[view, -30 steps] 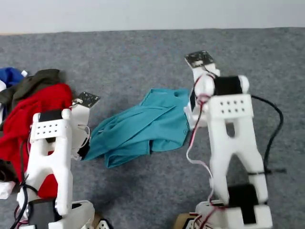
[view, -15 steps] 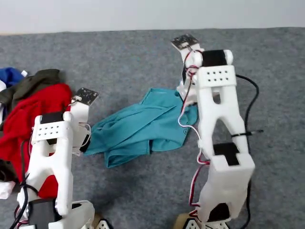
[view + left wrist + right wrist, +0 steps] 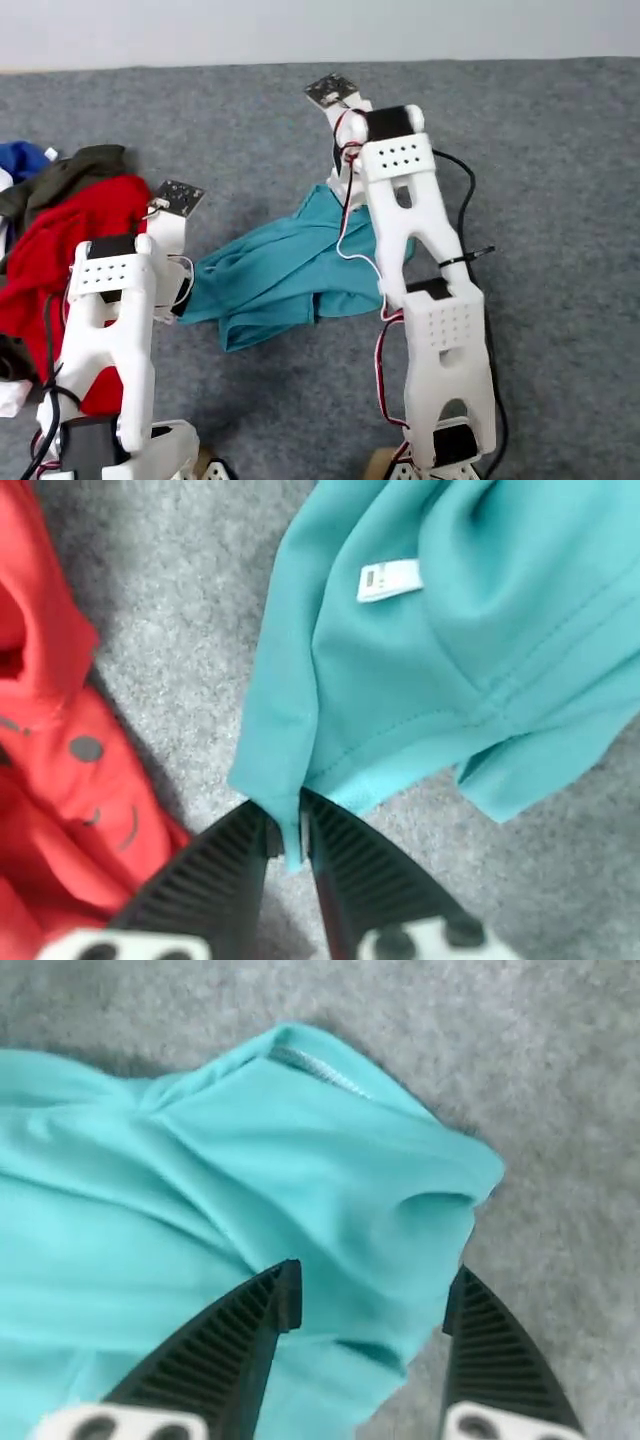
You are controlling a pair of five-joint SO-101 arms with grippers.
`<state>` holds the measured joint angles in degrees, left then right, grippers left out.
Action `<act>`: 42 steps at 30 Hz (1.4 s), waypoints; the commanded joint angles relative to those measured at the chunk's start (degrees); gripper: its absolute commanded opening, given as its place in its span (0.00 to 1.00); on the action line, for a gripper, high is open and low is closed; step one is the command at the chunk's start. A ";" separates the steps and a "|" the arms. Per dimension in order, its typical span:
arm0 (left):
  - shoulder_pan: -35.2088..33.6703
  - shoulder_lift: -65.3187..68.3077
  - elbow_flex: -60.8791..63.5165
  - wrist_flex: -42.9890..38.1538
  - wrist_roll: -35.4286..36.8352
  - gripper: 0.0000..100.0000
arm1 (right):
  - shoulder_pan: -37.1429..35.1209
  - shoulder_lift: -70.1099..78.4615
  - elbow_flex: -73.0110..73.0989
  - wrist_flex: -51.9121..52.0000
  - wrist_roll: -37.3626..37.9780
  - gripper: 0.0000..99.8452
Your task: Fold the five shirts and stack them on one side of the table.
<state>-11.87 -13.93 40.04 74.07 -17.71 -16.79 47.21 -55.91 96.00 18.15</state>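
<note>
A teal shirt (image 3: pixel 290 268) lies crumpled in the middle of the grey table. My left gripper (image 3: pixel 285 835) is shut on a corner of the teal shirt (image 3: pixel 400 670) at the shirt's left end, beside the red shirt (image 3: pixel 45 750). My right gripper (image 3: pixel 370 1295) stands open over the teal shirt (image 3: pixel 250 1190), its fingers straddling a fold near the collar at the shirt's far right corner. In the high view the right arm (image 3: pixel 400 200) covers that corner.
A heap of shirts sits at the table's left side: a red shirt (image 3: pixel 60 240) on top, a dark olive one (image 3: pixel 70 175) behind it, and a blue one (image 3: pixel 22 157) at the far left edge. Bare grey table (image 3: pixel 560 150) lies to the right and rear.
My right arm has swung leftward and farther back over the teal shirt's far right corner. The left arm and the shirt have stayed almost still.
</note>
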 commanded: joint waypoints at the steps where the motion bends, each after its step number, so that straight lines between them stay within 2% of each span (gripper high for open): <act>1: 0.09 -1.76 -0.40 -0.97 0.26 0.00 | -0.22 2.33 -6.86 -0.48 0.53 0.25; 8: 0.26 -1.76 -0.40 -2.64 0.26 0.00 | 0.31 10.59 -13.89 0.84 0.26 0.23; 10: 0.26 -1.76 -0.40 -2.99 0.26 0.00 | 0.48 11.91 -15.47 1.19 0.53 0.18; 14: 0.26 -1.76 -0.40 -2.99 0.26 0.00 | 1.10 12.70 -18.46 1.27 0.53 0.00; 22: 0.44 -2.11 -2.24 -2.99 0.26 0.00 | 2.42 12.70 -29.45 4.79 0.70 0.01; 25: 0.44 -2.11 -4.53 -3.08 0.26 0.00 | 2.51 12.70 -33.76 6.37 3.34 0.01; 29: 2.81 -2.20 -8.92 -2.64 0.26 0.00 | 4.35 12.62 -40.53 6.37 4.22 0.01; 32: 5.01 -2.20 -12.26 -2.46 0.26 0.00 | 6.37 10.95 -40.18 6.37 5.10 0.01; 38: 7.47 -2.20 -22.37 -2.99 0.26 0.00 | 10.42 6.64 -40.44 6.02 11.52 0.01; 42: 8.62 -1.85 -29.41 -7.47 0.26 0.00 | 13.14 2.95 -40.44 5.85 12.84 0.01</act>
<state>-4.13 -13.93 16.84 70.37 -17.80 -6.07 57.49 -93.45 100.22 29.85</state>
